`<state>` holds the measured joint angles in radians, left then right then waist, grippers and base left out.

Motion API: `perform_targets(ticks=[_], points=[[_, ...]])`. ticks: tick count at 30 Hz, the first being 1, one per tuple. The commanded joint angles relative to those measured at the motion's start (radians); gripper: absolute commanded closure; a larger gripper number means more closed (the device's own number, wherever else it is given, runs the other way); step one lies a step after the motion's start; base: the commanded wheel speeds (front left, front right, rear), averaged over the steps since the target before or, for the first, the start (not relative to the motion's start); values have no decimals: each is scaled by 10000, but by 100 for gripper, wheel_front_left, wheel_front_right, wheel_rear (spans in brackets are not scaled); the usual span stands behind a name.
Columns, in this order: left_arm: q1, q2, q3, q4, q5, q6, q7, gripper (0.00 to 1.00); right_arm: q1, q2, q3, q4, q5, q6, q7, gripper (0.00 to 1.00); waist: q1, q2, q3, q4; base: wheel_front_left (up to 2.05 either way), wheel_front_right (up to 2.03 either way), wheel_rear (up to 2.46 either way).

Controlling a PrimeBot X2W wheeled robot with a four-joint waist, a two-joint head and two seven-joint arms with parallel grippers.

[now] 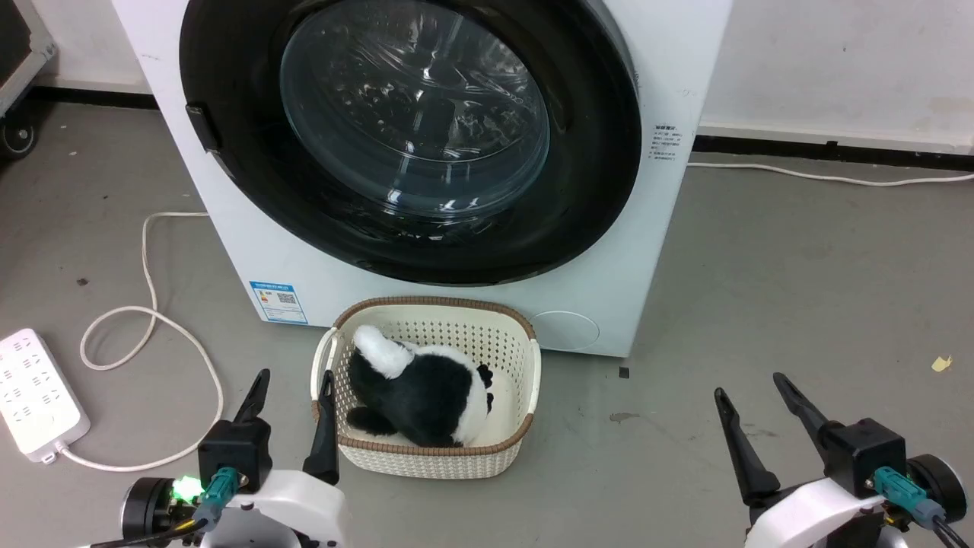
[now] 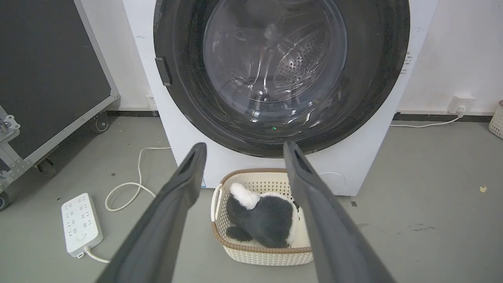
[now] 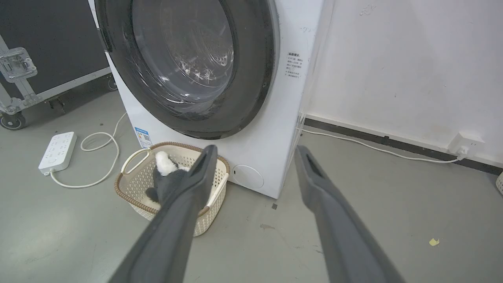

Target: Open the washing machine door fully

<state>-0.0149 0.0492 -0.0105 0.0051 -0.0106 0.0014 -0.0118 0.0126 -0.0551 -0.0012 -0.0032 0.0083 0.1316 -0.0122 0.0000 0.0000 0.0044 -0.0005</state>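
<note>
**Door closed, both grippers released in front of the washing machine**

Head view: The washing machine [image 1: 670,251] stands on the grey floor against a white wall. The washing machine door [image 1: 411,137] lies flat against the machine's front, closed, and its glass bowl shows the steel drum behind it. Just in front of the machine sits a cream basket [image 1: 426,457] with a black and white plush toy [image 1: 426,388] inside. The left gripper [image 1: 295,374] hangs in front of the machine to its left, beside the basket, fingers spread and grasping nothing. The right gripper [image 1: 749,384] hangs in front of the machine to its right, over bare floor, fingers likewise apart and empty. A white power strip [image 1: 38,396] lies on the floor well to the left of the machine.

Left wrist view: The left gripper [image 2: 244,144] points at the lower edge of the door [image 2: 275,67], clear of it, with the fingers wide apart. A dark flight case [image 2: 47,70] stands left of the machine.

Right wrist view: The right gripper [image 3: 256,147] points at the machine's lower right corner, released and well apart from the door [image 3: 184,63]. A wall socket [image 3: 465,143] sits low on the wall to the right of the machine.
</note>
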Motion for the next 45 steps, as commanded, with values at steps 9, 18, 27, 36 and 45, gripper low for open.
perform_targets(ticks=[9, 18, 27, 36, 45], points=[[-126, 2, -140, -7, -4, 188, -290, 0, -172, -100, -47, -216, 139, -1, -288, 0, 0, 0, 279, 72, 0, 0, 0], [-362, 6, -276, -70, 12, 312, -478, 0, -655, -478, -26, -238, 437, -2, -475, 0, 0, 0, 733, 203, 0, 0, 0], [-619, 6, -426, -188, -16, 511, -666, 0, -1542, -937, 19, -277, 1176, -3, -458, 0, 0, 0, 1248, 359, 0, 0, 0], [-759, 40, -481, -317, -17, 673, -854, 0, -2613, -1149, -52, -234, 2324, -3, -169, 100, 0, 0, 1718, 470, 0, 0, 0], [-951, 44, -606, -386, -16, 821, -1043, 0, -3748, -1027, -376, 160, 3863, -4, 303, 100, 0, 0, 2098, 605, 0, 0, 0]])
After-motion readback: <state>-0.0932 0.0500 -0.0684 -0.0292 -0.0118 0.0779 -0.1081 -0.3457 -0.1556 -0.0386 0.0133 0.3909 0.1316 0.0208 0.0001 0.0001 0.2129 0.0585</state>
